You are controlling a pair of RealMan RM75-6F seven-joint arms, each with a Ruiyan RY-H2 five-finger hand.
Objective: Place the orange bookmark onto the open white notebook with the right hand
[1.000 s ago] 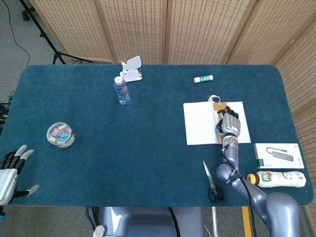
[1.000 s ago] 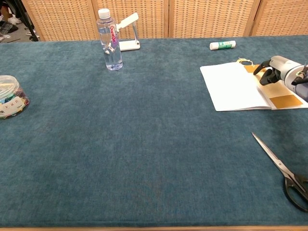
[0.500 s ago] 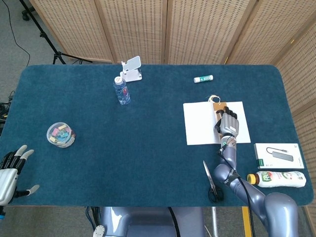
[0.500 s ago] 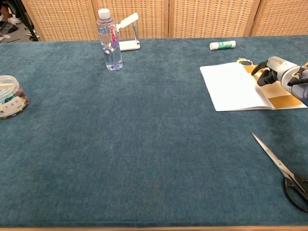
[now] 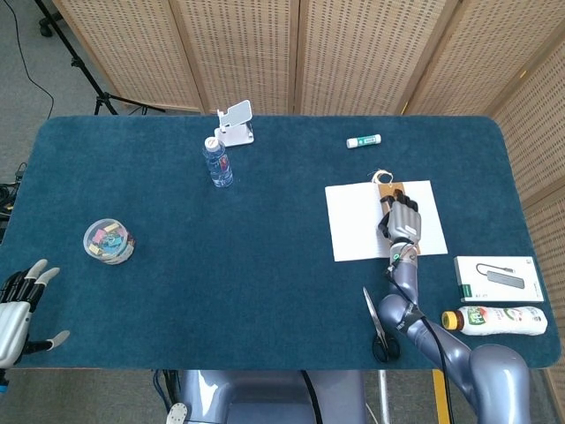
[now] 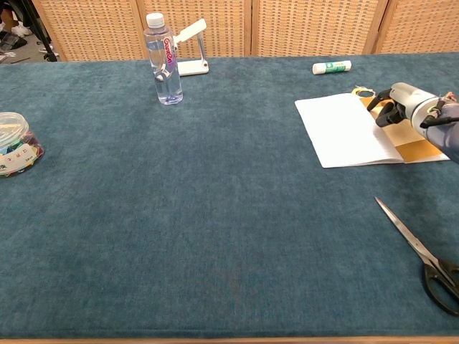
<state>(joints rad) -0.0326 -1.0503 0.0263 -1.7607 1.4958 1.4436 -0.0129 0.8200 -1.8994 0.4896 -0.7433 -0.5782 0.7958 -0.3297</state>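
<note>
While the right hand [image 5: 403,223] rests on the notebook [image 5: 357,221], its curled fingers [image 6: 386,107] cover the orange bookmark [image 6: 418,149].

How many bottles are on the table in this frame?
2. A clear water bottle stands upright near the far edge beside the white phone stand; a white bottle with an orange cap lies on its side at the near right corner.

Matt napped cloth table [image 6: 215,215], seemingly paper notebook [image 6: 344,132].

Right robot hand [image 5: 402,221] reaches forward, fingers curled; left robot hand [image 5: 19,300] spread.
</note>
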